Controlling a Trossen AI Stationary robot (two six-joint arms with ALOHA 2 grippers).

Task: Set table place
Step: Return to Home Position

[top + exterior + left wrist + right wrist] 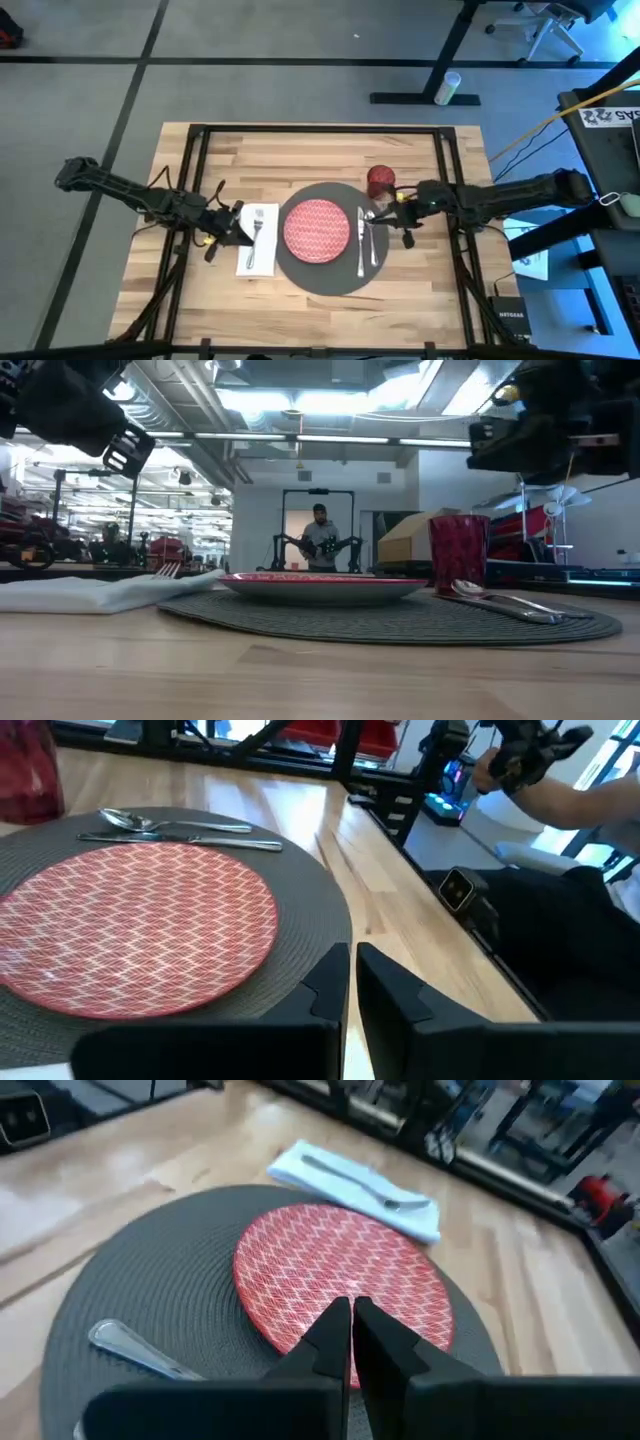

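Cup stands just beside right end effector, at mat rim.

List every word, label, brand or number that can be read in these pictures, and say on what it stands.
No text reads for certain.
White sign on the equipment right of the table: big dark characters, upside down, illegible.
Dark box beside the table's right edge: white lettering, too small to read.
The plate, cup and napkin: no text.
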